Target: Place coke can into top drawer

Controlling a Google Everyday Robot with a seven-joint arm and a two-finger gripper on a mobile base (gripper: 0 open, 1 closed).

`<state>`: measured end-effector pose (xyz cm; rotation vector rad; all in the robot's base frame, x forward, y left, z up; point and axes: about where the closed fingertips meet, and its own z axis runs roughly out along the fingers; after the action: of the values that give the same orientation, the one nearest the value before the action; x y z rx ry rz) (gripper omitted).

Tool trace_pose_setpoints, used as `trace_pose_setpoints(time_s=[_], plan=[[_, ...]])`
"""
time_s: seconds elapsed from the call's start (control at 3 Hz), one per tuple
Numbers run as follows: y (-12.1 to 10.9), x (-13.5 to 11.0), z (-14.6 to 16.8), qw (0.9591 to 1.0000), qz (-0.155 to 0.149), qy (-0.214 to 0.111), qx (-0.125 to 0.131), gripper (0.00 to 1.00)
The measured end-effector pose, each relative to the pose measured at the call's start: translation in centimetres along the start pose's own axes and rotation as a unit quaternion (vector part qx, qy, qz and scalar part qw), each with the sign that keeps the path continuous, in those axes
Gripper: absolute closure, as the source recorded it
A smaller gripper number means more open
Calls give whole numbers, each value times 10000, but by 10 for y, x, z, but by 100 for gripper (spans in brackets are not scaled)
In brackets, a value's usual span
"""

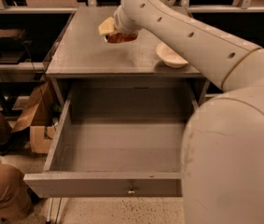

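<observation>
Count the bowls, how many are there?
1. The cream bowl sits on the cabinet top, near the coke can, where the gripper is. The arm may hide others.

One coke can [121, 37], one bowl [171, 56], one drawer [122, 146] — jaws at can

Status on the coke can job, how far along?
Done: the drawer stands pulled open, and the can is not in it. In hand: the gripper is at the can over the cabinet top, left of the bowl; the can is held. Left: bring the can forward, lower it into the drawer, release.
</observation>
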<state>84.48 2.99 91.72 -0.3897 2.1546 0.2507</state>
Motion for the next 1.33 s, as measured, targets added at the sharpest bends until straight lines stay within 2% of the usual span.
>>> trace_pose_setpoints(time_s=[0.33, 0.67, 1.0, 1.33], plan=[[13, 5, -46, 9996, -104, -25, -259, 100], [27, 16, -86, 9984, -373, 79, -424, 100], [50, 26, -110, 9914, -1071, 226, -719, 100], [50, 27, -104, 9915, -1036, 260, -741, 100]])
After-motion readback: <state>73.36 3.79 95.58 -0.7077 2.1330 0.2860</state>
